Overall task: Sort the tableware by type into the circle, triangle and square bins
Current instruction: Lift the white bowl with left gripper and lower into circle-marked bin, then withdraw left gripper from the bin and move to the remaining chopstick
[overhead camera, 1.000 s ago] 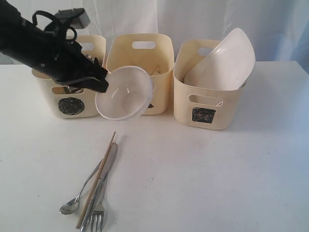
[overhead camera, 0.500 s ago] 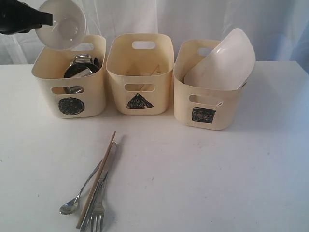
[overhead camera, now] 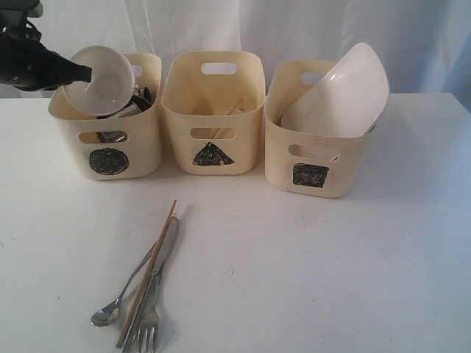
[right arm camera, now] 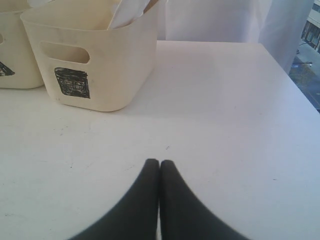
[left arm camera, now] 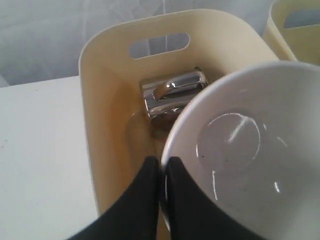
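The left gripper (left arm camera: pixel 161 167) is clenched on the rim of the white bowl (left arm camera: pixel 240 150), holding it tilted at the mouth of the circle bin (overhead camera: pixel 73 125), over a steel mug (left arm camera: pixel 172 90) lying inside. Beside it stand the triangle bin (overhead camera: pixel 213 110) and the square bin (overhead camera: pixel 316 151), where the plate (overhead camera: pixel 346 92) leans. On the table (overhead camera: pixel 331 257) in front, a chopstick (overhead camera: pixel 147 283), knife (overhead camera: pixel 168 243), spoon (overhead camera: pixel 107 315) and fork (overhead camera: pixel 149 329) lie bunched together. The right gripper (right arm camera: pixel 159 164) is closed on nothing, fingers touching, facing bare table, held back from the square bin.
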`<state>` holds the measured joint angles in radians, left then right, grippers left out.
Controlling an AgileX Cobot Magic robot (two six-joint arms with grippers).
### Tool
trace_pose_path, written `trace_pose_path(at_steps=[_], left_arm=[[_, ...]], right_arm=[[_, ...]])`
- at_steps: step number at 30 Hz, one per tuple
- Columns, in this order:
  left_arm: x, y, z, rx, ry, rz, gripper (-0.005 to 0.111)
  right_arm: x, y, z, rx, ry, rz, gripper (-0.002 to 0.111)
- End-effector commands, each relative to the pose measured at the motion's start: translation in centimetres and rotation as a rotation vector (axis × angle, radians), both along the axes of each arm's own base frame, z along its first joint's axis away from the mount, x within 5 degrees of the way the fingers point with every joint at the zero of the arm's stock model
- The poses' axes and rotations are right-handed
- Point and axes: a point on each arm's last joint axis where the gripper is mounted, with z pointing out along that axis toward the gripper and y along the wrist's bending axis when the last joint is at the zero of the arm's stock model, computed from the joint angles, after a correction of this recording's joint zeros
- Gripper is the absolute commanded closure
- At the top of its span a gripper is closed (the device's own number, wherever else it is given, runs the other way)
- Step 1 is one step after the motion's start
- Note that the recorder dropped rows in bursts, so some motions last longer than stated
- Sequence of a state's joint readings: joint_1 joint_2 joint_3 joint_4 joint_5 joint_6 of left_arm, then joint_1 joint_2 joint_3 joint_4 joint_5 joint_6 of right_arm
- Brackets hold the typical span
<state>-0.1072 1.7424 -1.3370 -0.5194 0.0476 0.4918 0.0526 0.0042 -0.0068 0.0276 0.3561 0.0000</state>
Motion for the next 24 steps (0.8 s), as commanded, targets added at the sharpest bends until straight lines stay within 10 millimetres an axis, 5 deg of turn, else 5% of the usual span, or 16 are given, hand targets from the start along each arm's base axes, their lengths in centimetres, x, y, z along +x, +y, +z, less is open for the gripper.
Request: trace_pose_path(at_steps=[1,4,8,12,13,15,20,24], left_arm=[[0.0,0.2,0.6,0.013,-0.015,-0.006,0.075],[0.1,0.2,1.0,0.014,-0.036,0.003,0.061],[-0.1,0.0,1.5,-0.005,-0.01,-0.021,0.059],[-1.9,-1.0,2.2,-0.052,0.131,-0.127,0.073],[-3.3,-1.4,2.3,-0.05,0.229,-0.205,0.09],[-5.1,-1.8,2.2,-0.019,0.355,-0.318,0.107],[-7.9,-3.6,2.3,-0.056,0.52,-0.463,0.107],[-10.2,-7.8,-0.2,-0.053,0.57,-0.486,0.107]], right_arm=[[0.0,0.0,-0.2,0.002,-0.003,-0.004,0.108],[0.0,0.0,-0.2,0.002,-0.003,-0.004,0.108],[0.0,0.0,-0.2,0.002,-0.003,-0.004,0.108],[0.0,0.0,-0.2,0.002,-0.003,-0.004,0.108],[0.0,0.0,-0.2,0.002,-0.003,-0.004,0.108],[0.0,0.0,-0.2,0.002,-0.003,-0.004,0.108],[0.0,0.0,-0.2,0.002,-0.003,-0.004,0.108],[0.0,0.0,-0.2,0.002,-0.003,-0.004,0.108]])
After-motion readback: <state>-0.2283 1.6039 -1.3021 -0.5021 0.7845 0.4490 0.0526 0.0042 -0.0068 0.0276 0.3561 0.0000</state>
